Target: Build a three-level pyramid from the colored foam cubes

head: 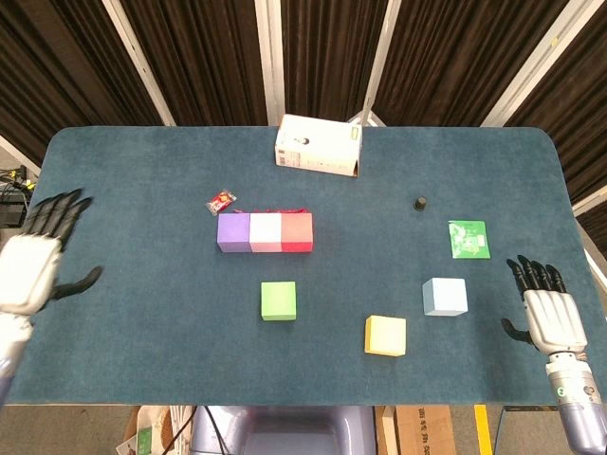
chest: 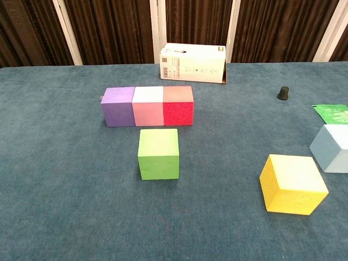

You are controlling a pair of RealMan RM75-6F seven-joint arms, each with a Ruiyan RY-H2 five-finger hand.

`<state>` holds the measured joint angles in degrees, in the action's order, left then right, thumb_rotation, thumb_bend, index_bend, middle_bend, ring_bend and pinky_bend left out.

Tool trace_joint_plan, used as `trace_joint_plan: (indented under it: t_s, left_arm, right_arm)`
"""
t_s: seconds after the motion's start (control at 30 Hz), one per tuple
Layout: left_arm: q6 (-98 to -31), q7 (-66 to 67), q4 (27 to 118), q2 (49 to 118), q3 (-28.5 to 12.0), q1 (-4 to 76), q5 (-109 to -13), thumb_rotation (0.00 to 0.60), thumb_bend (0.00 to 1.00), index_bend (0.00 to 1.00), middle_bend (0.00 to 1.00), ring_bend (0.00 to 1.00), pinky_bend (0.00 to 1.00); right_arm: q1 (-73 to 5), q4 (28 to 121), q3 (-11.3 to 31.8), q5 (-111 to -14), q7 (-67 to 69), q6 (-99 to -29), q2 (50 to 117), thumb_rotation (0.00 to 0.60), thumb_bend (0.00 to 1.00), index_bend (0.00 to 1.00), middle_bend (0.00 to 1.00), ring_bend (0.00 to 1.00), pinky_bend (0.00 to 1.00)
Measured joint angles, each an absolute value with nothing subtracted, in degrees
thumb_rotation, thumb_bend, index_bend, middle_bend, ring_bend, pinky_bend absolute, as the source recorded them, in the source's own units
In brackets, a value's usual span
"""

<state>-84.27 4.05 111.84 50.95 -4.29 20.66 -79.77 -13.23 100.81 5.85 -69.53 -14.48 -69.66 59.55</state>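
Blue felt table [head: 142,190] bears a flush purple-pink-red cube row [chest: 147,105], both the left hand [head: 30,265] and right hand [head: 550,313] spread empty, and a careless green cube [chest: 158,153] placement could nudge that base apart.

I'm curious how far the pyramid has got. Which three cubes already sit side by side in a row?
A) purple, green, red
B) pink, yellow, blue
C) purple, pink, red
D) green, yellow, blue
C: the purple cube, pink cube and red cube touch in one row.

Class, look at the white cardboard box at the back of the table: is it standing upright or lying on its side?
On its side. The white cardboard box lies long and low, its printed label facing forward.
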Motion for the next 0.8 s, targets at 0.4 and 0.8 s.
trace_joint_plan:
  t_s: [0.4,0.8]
  left_arm:
    - [-98.7,-6.6,98.2,55.0,0.6,7.6,-88.6,0.600,0.30,0.04,0.00,0.00,0.00]
    - [-98.8,-6.2,97.3,57.3,1.3,3.6,-87.6,0.600,0.30,0.03,0.00,0.00,0.00]
  right_arm:
    - [-20.6,116.4,6.0,-56.6,-21.6,-55.7,47.3,0.600,0.13,0.00,0.00,0.00,0.00]
    - [-27.5,119.3,7.4,-48.6,-34.9,-61.5,54.0,0.600,0.13,0.00,0.00,0.00,0.00]
